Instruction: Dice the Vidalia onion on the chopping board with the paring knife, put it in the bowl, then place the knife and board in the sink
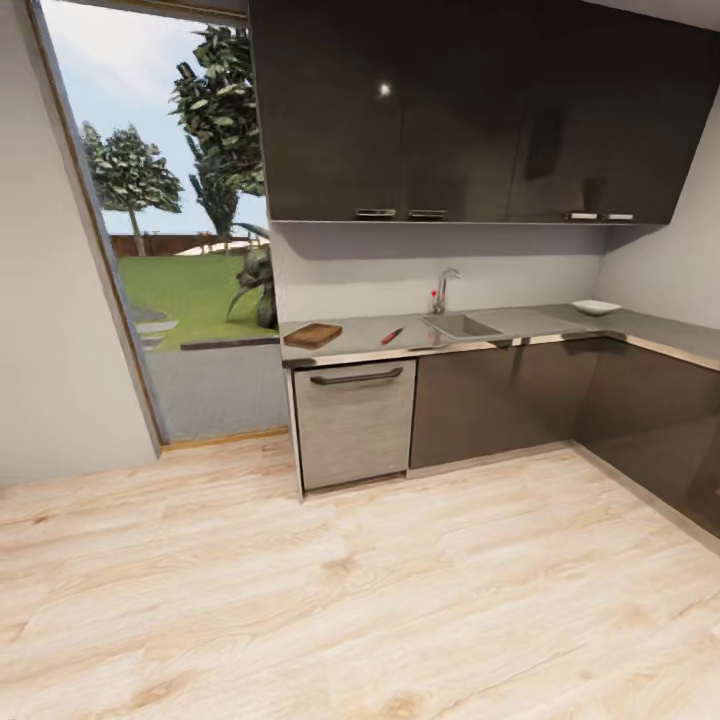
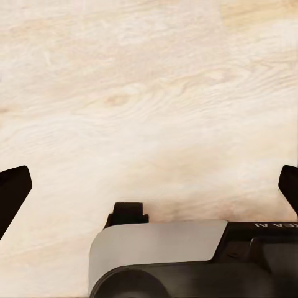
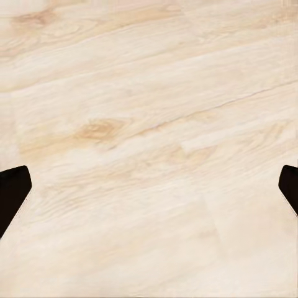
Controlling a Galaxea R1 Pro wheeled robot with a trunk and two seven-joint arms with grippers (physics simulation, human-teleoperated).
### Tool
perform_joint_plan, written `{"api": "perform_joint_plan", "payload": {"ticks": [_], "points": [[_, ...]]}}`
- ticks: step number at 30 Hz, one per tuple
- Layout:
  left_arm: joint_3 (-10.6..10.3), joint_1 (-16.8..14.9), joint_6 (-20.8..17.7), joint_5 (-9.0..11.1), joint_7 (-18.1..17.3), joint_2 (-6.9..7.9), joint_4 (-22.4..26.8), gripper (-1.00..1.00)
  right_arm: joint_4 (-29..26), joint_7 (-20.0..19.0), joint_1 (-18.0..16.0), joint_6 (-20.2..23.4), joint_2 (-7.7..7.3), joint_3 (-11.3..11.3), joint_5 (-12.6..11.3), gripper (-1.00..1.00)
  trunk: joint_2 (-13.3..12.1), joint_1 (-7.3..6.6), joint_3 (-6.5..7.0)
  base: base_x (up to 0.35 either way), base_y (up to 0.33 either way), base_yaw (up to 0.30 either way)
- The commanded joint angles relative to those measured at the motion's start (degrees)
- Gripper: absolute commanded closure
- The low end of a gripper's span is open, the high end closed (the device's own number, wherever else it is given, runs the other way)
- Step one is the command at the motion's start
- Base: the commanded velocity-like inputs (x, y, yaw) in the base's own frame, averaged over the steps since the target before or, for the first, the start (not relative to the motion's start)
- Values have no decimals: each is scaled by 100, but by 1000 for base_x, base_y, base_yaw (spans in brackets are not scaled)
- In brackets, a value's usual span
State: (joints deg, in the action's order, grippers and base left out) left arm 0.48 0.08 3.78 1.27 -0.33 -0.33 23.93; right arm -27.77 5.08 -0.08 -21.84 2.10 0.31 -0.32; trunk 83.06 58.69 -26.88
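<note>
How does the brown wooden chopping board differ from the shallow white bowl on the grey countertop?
The brown wooden chopping board lies flat at the grey countertop's window end; the shallow white bowl sits near the far corner, beyond the sink. The board is dark, the bowl pale with raised sides. Both rest on the countertop.

bright daylight from window (image 1: 170,220), glossy cabinet glare, soft renders

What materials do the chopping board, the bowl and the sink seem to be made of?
Brown rectangular chopping board: apparently wood, matte, brown tone. Shallow white bowl: possibly ceramic or plastic, smooth and plain. Grey rectangular sink: looks like brushed steel, matching the glossy grey countertop.
</note>
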Motion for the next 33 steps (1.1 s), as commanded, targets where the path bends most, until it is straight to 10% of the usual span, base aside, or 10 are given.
{"api": "perform_joint_plan", "payload": {"ticks": [1, 33], "points": [[5, 1, 8, 13, -3, -2, 4, -100, 0, 19, -1, -13, 1, 4, -3, -100, 2, 4, -5, 334, -149, 264], [5, 1, 8, 13, 17, -2, 4, -100, 0, 19, -1, -13, 1, 4, -3, -100, 2, 4, -5, 317, -180, 163]]}}
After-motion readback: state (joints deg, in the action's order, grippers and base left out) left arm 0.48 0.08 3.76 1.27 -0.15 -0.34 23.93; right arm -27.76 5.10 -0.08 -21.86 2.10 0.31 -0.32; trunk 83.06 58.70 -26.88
